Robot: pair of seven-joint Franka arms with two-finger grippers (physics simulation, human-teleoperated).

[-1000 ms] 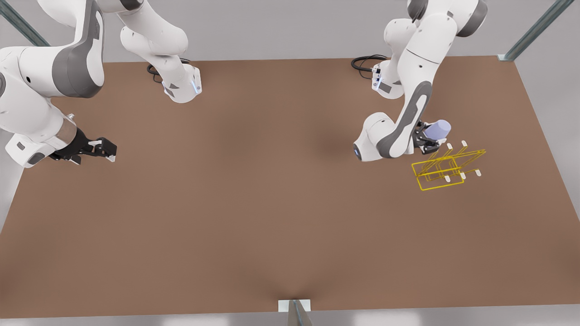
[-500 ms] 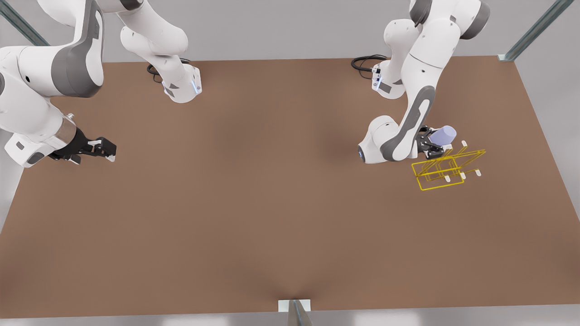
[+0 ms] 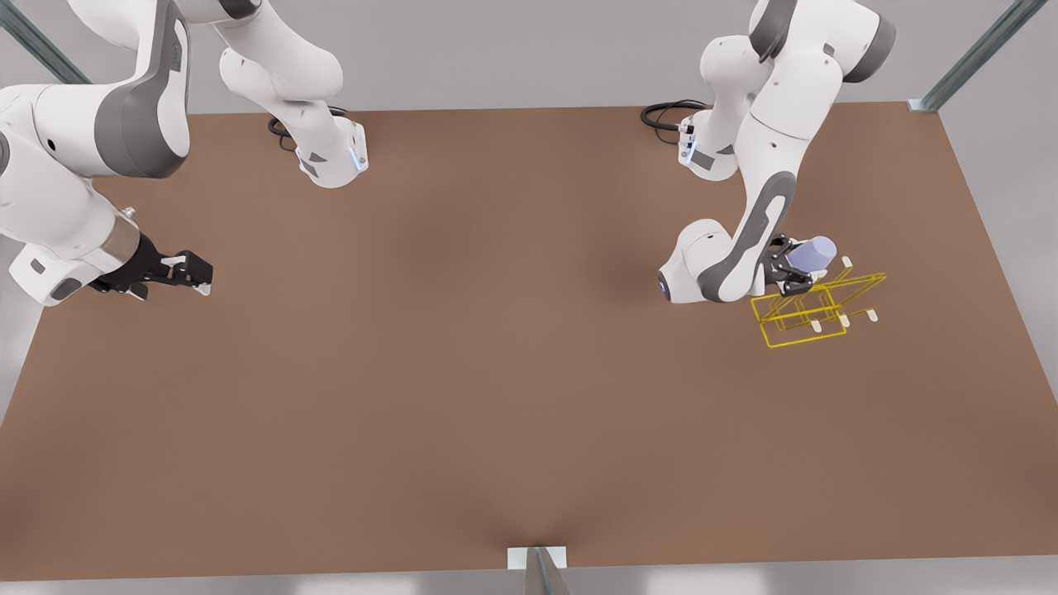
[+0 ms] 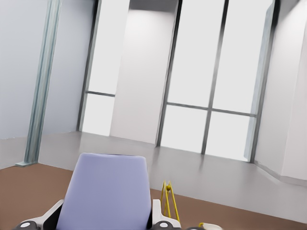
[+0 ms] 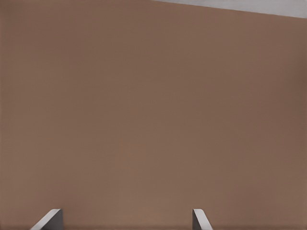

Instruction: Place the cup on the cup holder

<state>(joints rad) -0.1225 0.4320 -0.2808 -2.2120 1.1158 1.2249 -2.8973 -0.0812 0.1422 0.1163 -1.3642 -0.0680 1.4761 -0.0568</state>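
The pale lavender-blue cup [image 3: 813,250] lies tilted in my left gripper [image 3: 792,269], which is shut on it at the front view's right. In the left wrist view the cup [image 4: 108,191] sits between the two fingers [image 4: 157,213]. The yellow wire cup holder [image 3: 814,310] stands on the table just below and to the front view's right of the cup, its white-tipped prongs slanting outward. Part of the holder's wire [image 4: 168,201] shows beyond the cup in the left wrist view. My right gripper [image 3: 197,276] waits open over the table at the front view's left, its fingertips [image 5: 200,219] apart above bare brown surface.
The brown table [image 3: 463,372] spreads wide between the two arms. Both arm bases [image 3: 335,157] with black cables [image 3: 665,111] stand along the back edge. A small metal bracket [image 3: 537,560] sits at the front edge.
My left gripper has carried the cup toward the front view's right and lower, closer to the cup holder's near prongs. The right arm has stayed still.
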